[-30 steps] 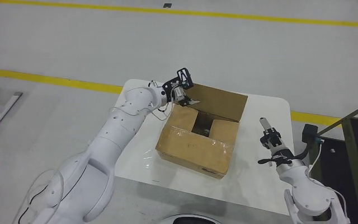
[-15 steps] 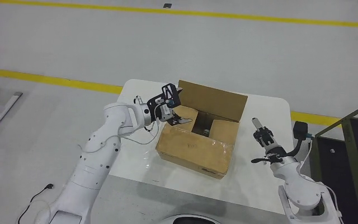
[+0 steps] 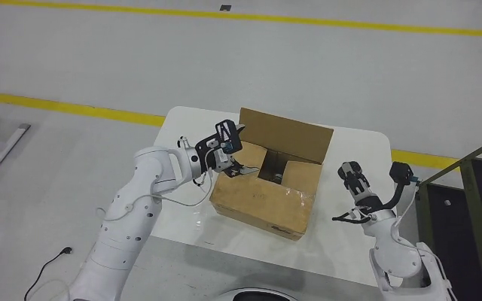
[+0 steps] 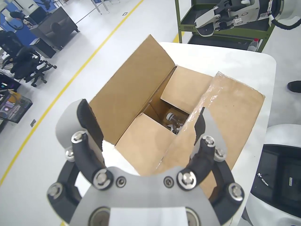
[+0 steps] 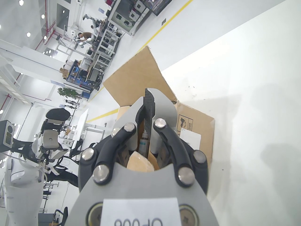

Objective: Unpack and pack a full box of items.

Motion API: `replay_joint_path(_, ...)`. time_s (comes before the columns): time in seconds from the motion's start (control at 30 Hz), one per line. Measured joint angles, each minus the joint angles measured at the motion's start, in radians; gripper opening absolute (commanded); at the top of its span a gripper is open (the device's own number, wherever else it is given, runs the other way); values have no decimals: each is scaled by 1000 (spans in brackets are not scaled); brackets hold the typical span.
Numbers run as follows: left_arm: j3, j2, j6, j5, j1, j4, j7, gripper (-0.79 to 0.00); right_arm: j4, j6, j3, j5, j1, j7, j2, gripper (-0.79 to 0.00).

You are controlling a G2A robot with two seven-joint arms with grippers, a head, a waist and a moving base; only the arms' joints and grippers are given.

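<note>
Sliding back from the box's far corner, the left gripper [image 3: 239, 168] is now hovering over the left end of the cardboard box [image 3: 263, 202]. The right gripper [image 3: 347, 168] has been edging slightly toward the box's right end. The left gripper's fingers are standing spread wide with nothing between them, while the right gripper's fingers [image 5: 148, 99] are pressing together on nothing.

The box is sitting near the middle of the white table [image 3: 181, 124], its long axis running across the table from left to right, slightly skewed, and its opening facing up. Its far long flap [image 3: 290, 134] is standing upright. The near flap, carrying clear tape, and both short end flaps are lying folded in, leaving a gap at the middle.

From the top view that gap is reading as dark with a small grey shape. The left wrist view is looking down into it and showing a clear bottle [image 4: 172, 118] with a white cap. The right wrist view is showing a white label [image 5: 190, 139] on the box's end face.
</note>
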Motion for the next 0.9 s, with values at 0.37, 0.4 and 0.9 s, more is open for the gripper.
replay_joint_path(0.37, 60, -6, -100, -206, -39, 78, -137, 0, 3, -140, 38, -241, -79, -112, 11, -785)
replay_joint_path(0.4, 72, -8, -97, -250, -52, 97, -174, 0, 3, -154, 50, -252, -87, -125, 12, -785)
replay_joint_path(0.9, 215, -31, -91, -706, -179, 249, -491, 0, -8, -212, 80, -367, -194, -239, 8, -785)
